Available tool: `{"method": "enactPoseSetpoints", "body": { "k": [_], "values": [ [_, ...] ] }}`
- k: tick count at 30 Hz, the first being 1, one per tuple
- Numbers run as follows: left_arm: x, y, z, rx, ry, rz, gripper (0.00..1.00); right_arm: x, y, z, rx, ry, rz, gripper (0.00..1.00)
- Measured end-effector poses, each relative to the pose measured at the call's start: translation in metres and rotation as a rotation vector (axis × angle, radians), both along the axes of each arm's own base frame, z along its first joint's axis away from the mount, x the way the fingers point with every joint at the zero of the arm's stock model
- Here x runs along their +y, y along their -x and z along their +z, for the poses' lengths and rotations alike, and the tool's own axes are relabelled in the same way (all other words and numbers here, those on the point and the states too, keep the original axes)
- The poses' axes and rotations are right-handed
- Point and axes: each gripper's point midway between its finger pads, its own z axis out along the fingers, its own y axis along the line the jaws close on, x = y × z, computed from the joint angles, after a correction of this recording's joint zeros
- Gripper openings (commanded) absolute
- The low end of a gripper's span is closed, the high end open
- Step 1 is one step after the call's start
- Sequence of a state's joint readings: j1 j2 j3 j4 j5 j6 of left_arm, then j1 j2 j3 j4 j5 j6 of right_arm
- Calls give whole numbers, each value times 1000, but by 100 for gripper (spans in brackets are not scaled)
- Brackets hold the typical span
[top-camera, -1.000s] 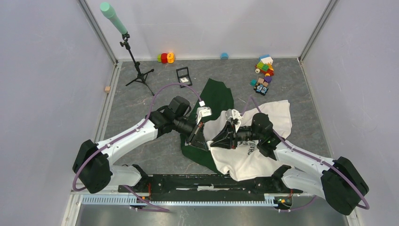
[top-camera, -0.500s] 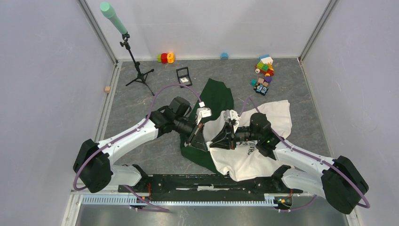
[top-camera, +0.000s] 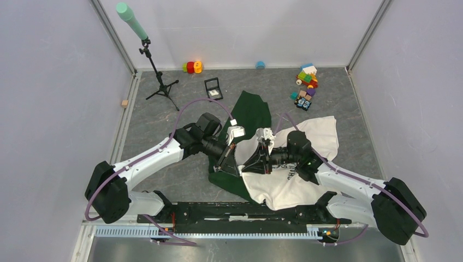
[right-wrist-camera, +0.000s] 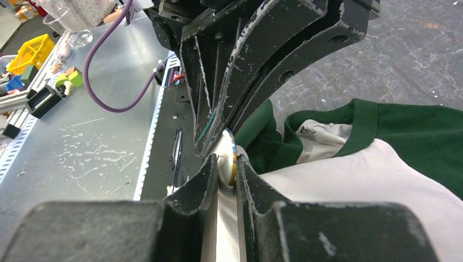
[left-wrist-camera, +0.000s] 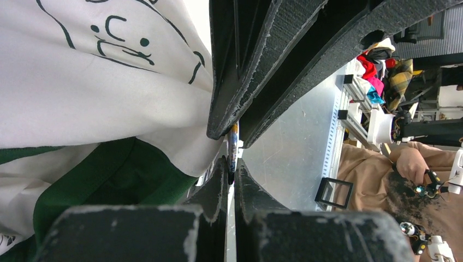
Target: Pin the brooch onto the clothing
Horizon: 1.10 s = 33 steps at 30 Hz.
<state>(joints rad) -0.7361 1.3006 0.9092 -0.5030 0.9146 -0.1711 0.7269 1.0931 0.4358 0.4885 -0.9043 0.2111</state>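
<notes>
The cream-white T-shirt [top-camera: 284, 191] with green sleeves [top-camera: 254, 112] lies crumpled between the two arms. My left gripper [top-camera: 238, 171] and right gripper [top-camera: 244, 170] meet tip to tip over its left edge. In the left wrist view my left gripper [left-wrist-camera: 230, 162] is shut on the rim of the brooch [left-wrist-camera: 233, 143], a thin disc seen edge-on, with the shirt [left-wrist-camera: 82, 98] to its left. In the right wrist view my right gripper [right-wrist-camera: 226, 162] is shut on a fold of white cloth [right-wrist-camera: 223, 150] with the brooch [right-wrist-camera: 233, 158] pressed against it inside the jaws.
A small black square box [top-camera: 213, 87] lies beyond the shirt. A tripod with a green-tipped pole [top-camera: 155, 76] stands at the back left. Coloured toy blocks [top-camera: 306, 84] sit at the back right, red and yellow toys [top-camera: 192, 66] by the back wall.
My right gripper has hardly moved, still against the left gripper. The left arm has hardly moved.
</notes>
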Motion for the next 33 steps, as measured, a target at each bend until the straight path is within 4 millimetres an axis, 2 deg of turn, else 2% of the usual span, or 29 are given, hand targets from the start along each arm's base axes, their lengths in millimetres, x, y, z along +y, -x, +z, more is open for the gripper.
{"method": "enactPoseSetpoints", "body": {
  "k": [14, 17, 23, 28, 33],
  "values": [
    [5, 2, -8, 29, -46, 12, 2, 6, 3, -9, -1, 45, 10, 21],
    [5, 2, -8, 29, -47, 13, 2, 6, 3, -9, -1, 47, 8, 28],
    [0, -2, -4, 3, -16, 10, 2, 9, 9, -9, -15, 45, 27, 50],
    [-6, -6, 2, -27, 29, -2, 2, 5, 12, 5, -48, 18, 24, 59],
    [-7, -7, 4, -40, 41, -3, 2, -3, 7, 18, -80, -16, 2, 67]
  ]
}}
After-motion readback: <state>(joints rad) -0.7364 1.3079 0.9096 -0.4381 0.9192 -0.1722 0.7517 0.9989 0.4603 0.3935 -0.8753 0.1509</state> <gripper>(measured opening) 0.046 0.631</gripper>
